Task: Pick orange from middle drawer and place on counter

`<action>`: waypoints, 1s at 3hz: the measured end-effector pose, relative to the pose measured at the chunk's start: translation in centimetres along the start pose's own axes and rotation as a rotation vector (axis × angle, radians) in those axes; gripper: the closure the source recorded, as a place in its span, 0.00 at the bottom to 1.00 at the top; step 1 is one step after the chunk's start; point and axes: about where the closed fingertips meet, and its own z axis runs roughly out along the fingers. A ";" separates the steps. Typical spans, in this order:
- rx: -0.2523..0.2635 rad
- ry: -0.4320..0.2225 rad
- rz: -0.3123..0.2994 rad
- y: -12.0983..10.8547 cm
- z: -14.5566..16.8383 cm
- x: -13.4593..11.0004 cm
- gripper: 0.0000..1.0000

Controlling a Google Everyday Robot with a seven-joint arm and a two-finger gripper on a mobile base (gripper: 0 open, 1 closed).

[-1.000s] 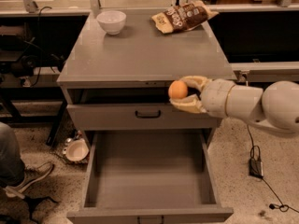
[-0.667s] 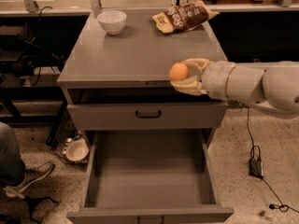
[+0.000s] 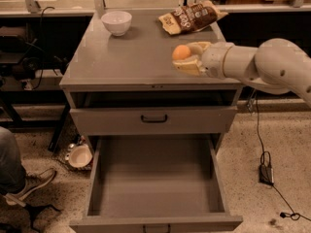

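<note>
The orange [image 3: 181, 52] is small, round and smooth, held between my gripper's [image 3: 185, 56] pale fingers. The gripper is shut on it, over the right part of the counter [image 3: 131, 62], the flat gray top of the cabinet. My white arm [image 3: 262, 64] reaches in from the right. The middle drawer [image 3: 155, 178] is pulled out wide below; its gray floor shows nothing in it. Above it a closed drawer front [image 3: 154, 119] has a black bar handle.
A white bowl [image 3: 116, 22] stands at the counter's back left. A brown chip bag [image 3: 191, 16] lies at the back right. A person's shoe and leg [image 3: 19, 178] are at lower left. A small bowl [image 3: 79, 156] and cables [image 3: 265, 169] lie on the floor.
My gripper has risen with the orange from in front of the upper drawer to over the counter's right part.
</note>
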 end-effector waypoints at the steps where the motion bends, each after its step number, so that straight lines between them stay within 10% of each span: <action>1: 0.015 0.008 0.104 -3.2 4.7 0.9 1.00; 3: 0.018 0.071 0.239 -6.1 10.2 3.6 0.82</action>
